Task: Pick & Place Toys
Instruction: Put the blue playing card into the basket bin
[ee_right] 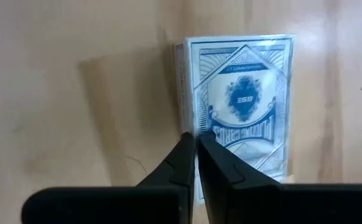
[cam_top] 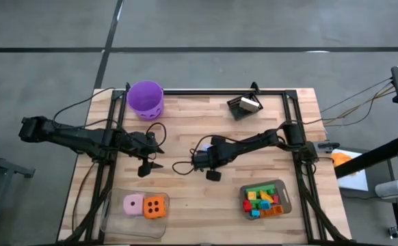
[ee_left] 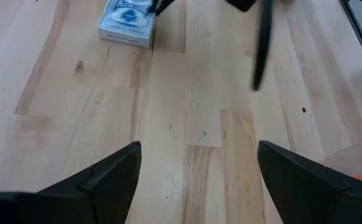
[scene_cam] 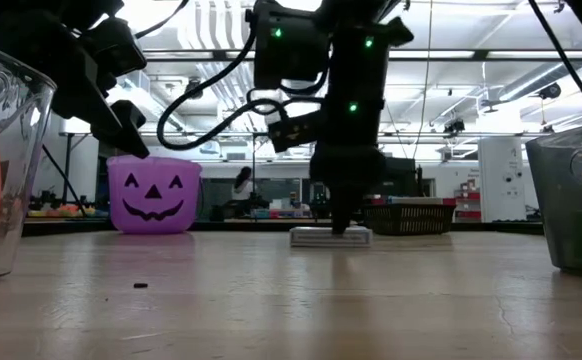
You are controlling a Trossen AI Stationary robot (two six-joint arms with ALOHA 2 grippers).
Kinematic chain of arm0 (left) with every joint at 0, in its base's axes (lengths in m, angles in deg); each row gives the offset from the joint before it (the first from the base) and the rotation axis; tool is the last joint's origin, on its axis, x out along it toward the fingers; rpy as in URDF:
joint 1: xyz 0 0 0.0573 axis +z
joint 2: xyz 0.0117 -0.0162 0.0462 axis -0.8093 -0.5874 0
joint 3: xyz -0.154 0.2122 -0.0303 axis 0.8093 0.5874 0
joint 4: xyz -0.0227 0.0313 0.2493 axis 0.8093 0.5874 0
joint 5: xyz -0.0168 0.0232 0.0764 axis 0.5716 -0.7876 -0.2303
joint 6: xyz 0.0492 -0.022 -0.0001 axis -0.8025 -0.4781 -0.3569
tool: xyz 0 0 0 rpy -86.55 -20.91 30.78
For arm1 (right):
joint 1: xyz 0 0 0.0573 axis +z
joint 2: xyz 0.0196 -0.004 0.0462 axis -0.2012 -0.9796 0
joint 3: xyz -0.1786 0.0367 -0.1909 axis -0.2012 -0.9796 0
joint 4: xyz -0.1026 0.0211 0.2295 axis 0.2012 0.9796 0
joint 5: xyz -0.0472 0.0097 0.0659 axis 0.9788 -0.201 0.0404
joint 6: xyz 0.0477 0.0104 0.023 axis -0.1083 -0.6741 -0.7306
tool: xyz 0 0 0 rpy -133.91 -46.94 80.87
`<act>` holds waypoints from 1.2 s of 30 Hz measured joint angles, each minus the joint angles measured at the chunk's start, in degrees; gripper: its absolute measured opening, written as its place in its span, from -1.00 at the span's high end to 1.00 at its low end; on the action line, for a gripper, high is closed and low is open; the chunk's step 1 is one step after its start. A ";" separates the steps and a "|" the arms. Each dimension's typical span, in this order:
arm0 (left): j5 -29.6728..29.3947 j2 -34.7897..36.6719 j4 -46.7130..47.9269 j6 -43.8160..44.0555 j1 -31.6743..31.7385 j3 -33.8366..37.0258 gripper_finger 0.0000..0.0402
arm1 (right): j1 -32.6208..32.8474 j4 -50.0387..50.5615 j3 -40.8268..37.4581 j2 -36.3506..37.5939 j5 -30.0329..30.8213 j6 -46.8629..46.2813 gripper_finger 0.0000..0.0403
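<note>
A white-blue card pack (ee_right: pixel 246 99) lies flat on the wooden table near its middle; the low view (scene_cam: pixel 316 237) and the left wrist view (ee_left: pixel 126 25) show it too. My right gripper (ee_right: pixel 196 149) points steeply down over the pack near one long edge. Its fingers are shut against each other with nothing between them. My left gripper (ee_left: pixel 199 180) hangs open above bare table to the pack's left (cam_top: pixel 151 164). A pink die (cam_top: pixel 133 203) and an orange die (cam_top: pixel 155 207) sit in a clear bin at the near left. Small coloured bricks (cam_top: pixel 260 199) fill a grey tray. My right gripper's shut fingertips (ee_right: pixel 187 146) stand over the card pack's top face, beside its long edge (ee_right: pixel 182 93), coming from above. The pack lies flat on the table and is not between the fingers. Whether the tips touch it, I cannot tell.
A purple bucket (cam_top: pixel 146 98) stands at the far left corner, and a dark box (cam_top: pixel 245 105) at the far edge. The grey tray (cam_top: pixel 284 195) sits near right and the clear bin (cam_top: pixel 117 229) near left. Bare wood lies between them.
</note>
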 joint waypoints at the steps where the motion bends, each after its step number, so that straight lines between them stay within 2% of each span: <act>1: 0.00 0.00 0.02 -0.01 -0.01 0.00 -0.61 | 0.18 0.22 0.09 0.34 -0.41 -0.04 0.92; 12: -0.01 0.00 0.02 0.00 -0.02 0.00 -0.61 | 1.55 2.21 0.83 3.00 2.05 -0.42 0.92; 17: -0.01 0.00 0.02 -0.02 -0.02 0.00 -0.61 | 1.41 2.34 0.85 3.74 2.61 3.05 0.91; 23: 0.00 0.00 0.02 -0.01 -0.01 0.00 -0.61 | -0.63 2.03 0.96 5.21 0.79 5.19 0.85; 25: 0.00 -0.01 0.02 -0.01 -0.01 0.00 -0.61 | -2.06 2.02 0.96 5.28 -0.73 6.33 0.73; 28: 0.00 -0.02 0.02 -0.02 -0.02 0.00 -0.61 | -4.12 1.80 0.98 4.99 -4.03 8.22 0.44; 36: -0.01 0.00 0.02 0.00 0.00 0.00 -0.61 | -9.09 1.14 0.76 4.76 -9.53 12.02 -0.64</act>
